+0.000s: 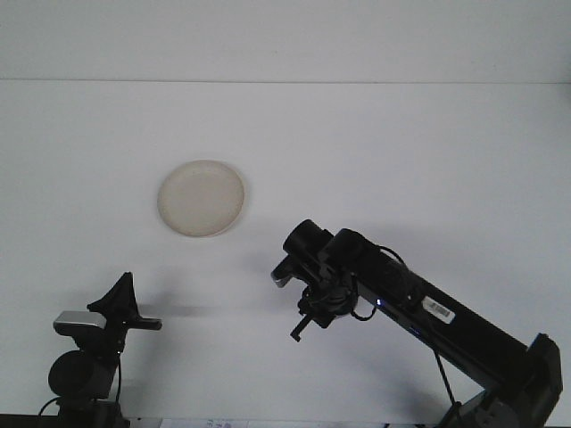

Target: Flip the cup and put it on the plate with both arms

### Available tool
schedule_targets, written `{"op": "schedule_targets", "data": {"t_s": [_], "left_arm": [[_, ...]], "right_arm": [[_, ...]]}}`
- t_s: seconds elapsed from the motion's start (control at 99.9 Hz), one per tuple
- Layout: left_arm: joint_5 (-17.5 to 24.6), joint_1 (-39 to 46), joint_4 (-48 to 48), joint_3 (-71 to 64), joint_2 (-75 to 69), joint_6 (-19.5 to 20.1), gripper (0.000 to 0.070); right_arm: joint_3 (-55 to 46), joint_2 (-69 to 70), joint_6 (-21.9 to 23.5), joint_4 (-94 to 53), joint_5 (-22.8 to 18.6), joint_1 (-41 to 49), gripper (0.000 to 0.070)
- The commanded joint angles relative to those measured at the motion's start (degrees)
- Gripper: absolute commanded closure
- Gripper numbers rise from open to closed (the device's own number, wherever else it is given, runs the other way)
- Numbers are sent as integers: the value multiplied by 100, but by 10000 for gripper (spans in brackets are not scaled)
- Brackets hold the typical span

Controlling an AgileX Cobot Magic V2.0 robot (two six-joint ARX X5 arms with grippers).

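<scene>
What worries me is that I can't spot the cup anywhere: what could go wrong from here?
1. The right gripper and its wrist block any view of the cup, so the hold can't be checked; it may slip unnoticed.
2. The left gripper sits low and well apart from the right one, so a handover could misalign.
3. The plate is small; a cup set on its rim might tip.
</scene>
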Motion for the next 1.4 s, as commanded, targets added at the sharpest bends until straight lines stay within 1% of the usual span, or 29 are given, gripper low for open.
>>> {"op": "schedule_targets", "data": {"t_s": [0.0, 0.08, 0.16, 0.3, 0.51, 0.54, 0.57, 0.6, 0.63, 0.7, 0.73, 0.76, 0.79, 1.031, 1.161, 1.261, 1.391], "left_arm": [[26, -7, 52, -111, -9, -35, 684], [26, -7, 55, -111, -9, -35, 684], [26, -7, 52, -111, -9, -35, 684], [26, -7, 52, -111, -9, -35, 684], [24, -7, 52, -111, -9, -35, 684], [26, -7, 55, -111, -9, -35, 684], [26, -7, 52, -111, -9, -35, 684], [26, -7, 52, -111, -9, -35, 685], [26, -4, 52, -111, -9, -35, 684], [26, -7, 52, -111, -9, -35, 684], [26, -4, 52, -111, -9, -35, 684], [26, -7, 52, -111, -9, -35, 684], [26, -7, 52, -111, -9, -35, 684], [26, -4, 52, -111, -9, -35, 684], [26, -7, 52, -111, -9, -35, 684], [26, -4, 52, -111, -9, -35, 684], [26, -4, 55, -111, -9, -35, 684]], "right_arm": [[227, 243, -79, 13, -4, 83, 700], [326, 382, -87, -4, -7, 111, 700], [343, 455, -214, 20, -55, 114, 700], [343, 525, -310, 66, -83, 111, 700], [343, 758, -339, 103, -144, 101, 700], [343, 787, -339, 111, -155, 101, 691], [343, 820, -337, 131, -155, 103, 659], [343, 822, -337, 149, -157, 107, 604], [343, 822, -337, 177, -157, 109, 531], [358, 822, -334, 219, -181, 122, 333], [378, 820, -334, 208, -216, 122, 266], [409, 820, -332, 177, -236, 122, 224], [452, 817, -332, 129, -258, 120, 205], [1198, 815, -378, -387, -280, 109, 205], [1552, 664, -533, -496, -138, 55, 205], [1563, 396, -789, -496, -125, -157, 205], [1561, -66, -813, -496, -109, -726, 205]]}}
